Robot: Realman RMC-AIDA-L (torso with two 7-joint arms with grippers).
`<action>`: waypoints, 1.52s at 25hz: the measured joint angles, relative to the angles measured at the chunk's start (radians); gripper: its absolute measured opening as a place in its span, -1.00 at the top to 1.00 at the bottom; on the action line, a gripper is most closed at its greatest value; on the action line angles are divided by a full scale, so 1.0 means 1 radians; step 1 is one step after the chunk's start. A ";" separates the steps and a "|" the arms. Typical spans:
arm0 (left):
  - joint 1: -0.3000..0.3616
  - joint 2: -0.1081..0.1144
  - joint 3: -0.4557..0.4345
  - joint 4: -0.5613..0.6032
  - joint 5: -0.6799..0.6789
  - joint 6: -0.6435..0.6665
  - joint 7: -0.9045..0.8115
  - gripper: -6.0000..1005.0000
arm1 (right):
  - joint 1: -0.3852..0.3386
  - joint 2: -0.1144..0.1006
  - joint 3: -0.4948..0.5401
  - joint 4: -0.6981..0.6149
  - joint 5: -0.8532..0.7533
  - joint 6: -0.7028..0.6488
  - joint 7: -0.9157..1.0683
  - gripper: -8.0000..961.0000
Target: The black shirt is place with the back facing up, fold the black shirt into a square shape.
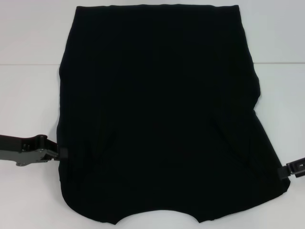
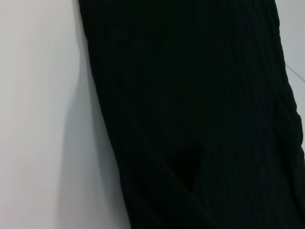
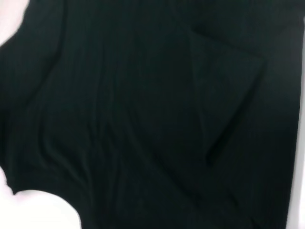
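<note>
Two grippers flank the black shirt (image 1: 159,119) — left gripper (image 1: 61,153), right gripper (image 1: 282,171); left jaws nearly closed, right jaws unreadable — uneven pulls could skew the fold.

Left gripper's jaws closed on the black shirt's (image 1: 159,114) side edge, right gripper's jaws unreadable; shirt's near edge cropped.

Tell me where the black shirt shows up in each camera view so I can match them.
Head view: the black shirt fills the centre, both grippers at its side edges.
Left wrist view: shirt covers most of the frame beside the white table.
Right wrist view: shirt fills nearly everything.
Shared landmark: the folded-in sleeve flap.
</note>
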 joint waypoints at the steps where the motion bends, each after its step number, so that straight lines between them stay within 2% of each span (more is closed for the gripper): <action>1: 0.000 0.000 0.000 -0.003 0.000 -0.002 0.001 0.83 | 0.000 0.005 0.000 -0.001 -0.009 0.006 0.000 -0.69; 10: 0.004 0.000 -0.004 -0.009 -0.003 -0.018 0.006 0.83 | 0.009 0.042 -0.011 -0.004 -0.067 0.054 -0.039 -0.69; 22: 0.007 -0.004 -0.007 -0.020 -0.005 -0.030 0.005 0.83 | 0.011 0.054 -0.025 0.003 -0.087 0.105 -0.036 -0.68; 30: 0.005 -0.003 -0.006 -0.025 -0.005 -0.036 0.004 0.83 | 0.029 0.089 -0.035 0.004 -0.126 0.131 -0.030 -0.69; 38: 0.005 -0.003 -0.007 -0.025 -0.006 -0.040 -0.001 0.83 | 0.060 0.111 -0.033 0.005 -0.120 0.134 -0.030 -0.69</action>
